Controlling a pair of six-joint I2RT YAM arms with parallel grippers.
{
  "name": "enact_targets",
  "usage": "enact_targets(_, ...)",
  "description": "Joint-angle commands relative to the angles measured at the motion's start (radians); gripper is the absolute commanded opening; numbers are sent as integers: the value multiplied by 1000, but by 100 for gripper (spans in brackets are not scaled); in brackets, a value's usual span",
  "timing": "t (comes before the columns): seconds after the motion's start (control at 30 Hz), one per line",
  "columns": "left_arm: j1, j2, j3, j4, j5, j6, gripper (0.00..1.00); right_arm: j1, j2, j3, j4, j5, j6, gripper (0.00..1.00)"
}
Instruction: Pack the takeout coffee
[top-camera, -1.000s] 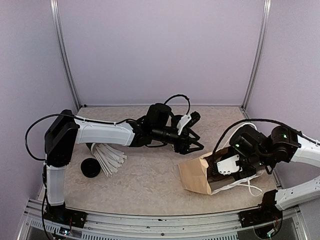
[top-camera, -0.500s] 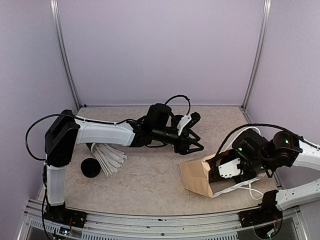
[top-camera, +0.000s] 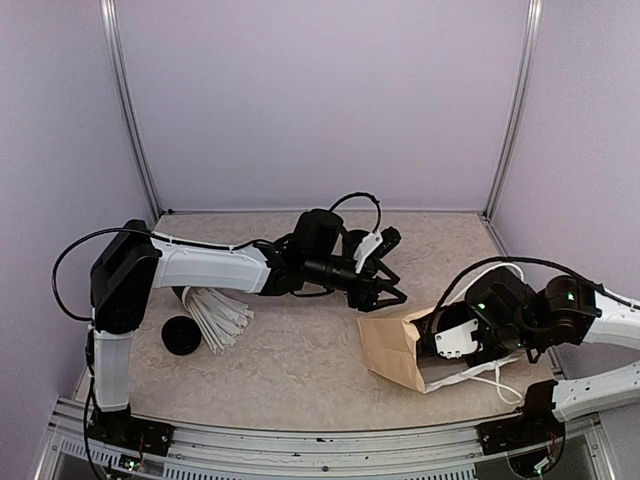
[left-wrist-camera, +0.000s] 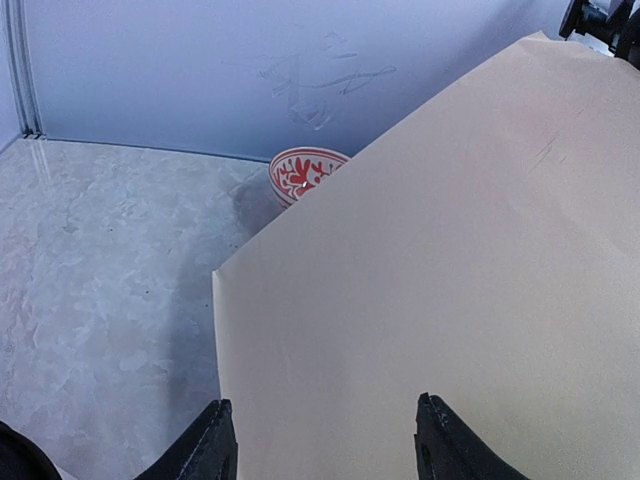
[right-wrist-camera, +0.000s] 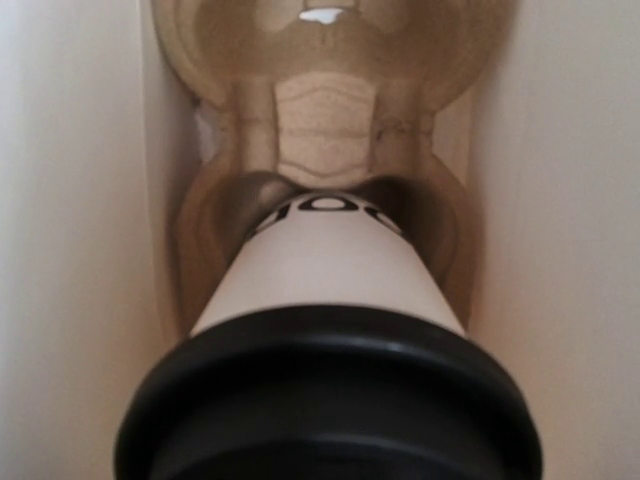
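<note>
Hemming cup (right-wrist-camera: 330, 285): bag walls (right-wrist-camera: 70, 250), carrier (right-wrist-camera: 322, 112).

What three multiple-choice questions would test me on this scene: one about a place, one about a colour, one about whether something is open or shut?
1. Where is the white cup?
A. In the cardboard carrier inside the paper bag
B. In a sink
C. On a shelf

2. What colour is the cup's lid?
A. Red
B. Black
C. Green

3. The left gripper is:
A. Shut on the white cup
B. Open
C. Shut on the paper bag

Answers:
1. A: the right wrist view shows the cup's base in a pocket of the carrier, with the bag's walls on both sides.
2. B: the rim nearest that camera is plainly black.
3. B: the left wrist view shows its fingers spread apart, clamping nothing.
</note>
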Motion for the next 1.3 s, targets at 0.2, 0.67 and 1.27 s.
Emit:
enact_targets(0.2,4,49,17,-3,19,10,60,9,-29,-29,48,38,-12,33)
enact_targets(0.67,24,76,25,2,74,-35,60,8,8,-25,34,20,5,36)
enact_targets(1.27,63,131,89,-9,209,-145,59,-143,233,184,-90,-229,-50,34)
